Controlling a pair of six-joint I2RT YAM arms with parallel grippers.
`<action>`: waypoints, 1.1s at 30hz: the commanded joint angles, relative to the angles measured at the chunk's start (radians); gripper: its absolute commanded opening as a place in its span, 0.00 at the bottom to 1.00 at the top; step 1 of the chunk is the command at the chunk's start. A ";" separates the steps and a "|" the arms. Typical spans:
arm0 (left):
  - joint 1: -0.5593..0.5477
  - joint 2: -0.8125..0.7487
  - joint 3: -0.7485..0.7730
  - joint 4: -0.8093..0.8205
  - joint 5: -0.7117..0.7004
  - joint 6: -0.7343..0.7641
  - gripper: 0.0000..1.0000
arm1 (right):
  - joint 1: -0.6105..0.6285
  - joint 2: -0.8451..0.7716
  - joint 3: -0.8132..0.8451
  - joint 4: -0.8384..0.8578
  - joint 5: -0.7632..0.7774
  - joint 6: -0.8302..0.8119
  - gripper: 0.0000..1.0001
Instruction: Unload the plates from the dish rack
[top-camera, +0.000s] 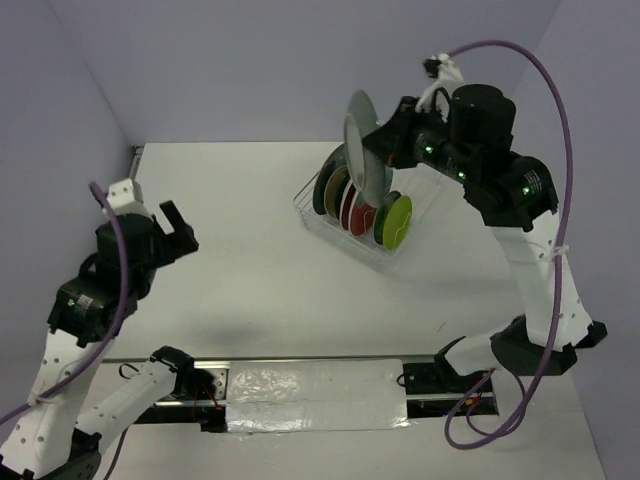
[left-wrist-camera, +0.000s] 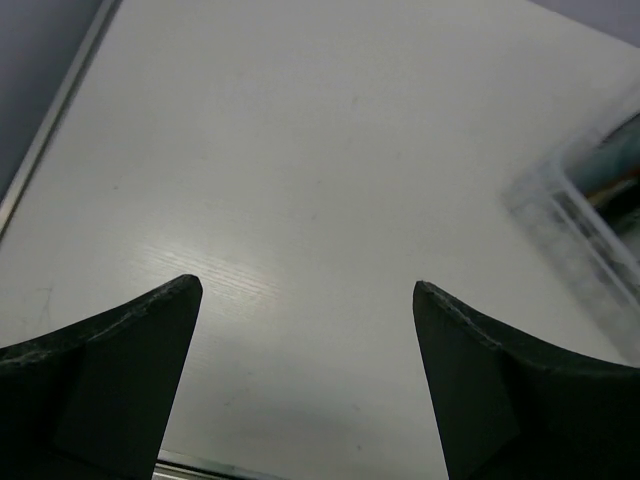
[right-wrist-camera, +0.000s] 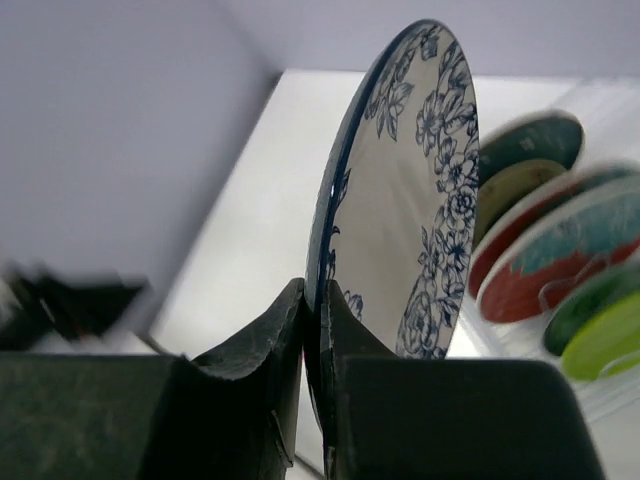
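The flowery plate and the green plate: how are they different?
The flowery plate is white with blue flowers; the green plate is lime green. The flowery plate is held up in the right pincer; the green plate stands in the dish rack. Both are round, on edge.

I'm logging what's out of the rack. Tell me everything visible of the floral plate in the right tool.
The floral plate is round, white with dark blue flowers around its border and a dark rim, glossy like glazed ceramic. It stands on edge, nearly upright, its rim pinched in the shut right tool. In the top view it is held above the dish rack, apparently clear of the plates there. Nothing else seems to touch it.
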 joint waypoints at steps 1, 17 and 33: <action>0.000 0.065 0.280 -0.019 0.185 -0.113 1.00 | 0.240 0.117 0.325 -0.188 -0.097 -0.492 0.00; 0.000 0.272 0.453 -0.061 0.618 -0.284 0.99 | 1.006 0.063 -0.472 0.555 1.143 -1.505 0.00; 0.000 0.240 0.208 0.124 0.718 -0.298 0.29 | 1.081 0.089 -0.445 0.644 0.986 -1.473 0.00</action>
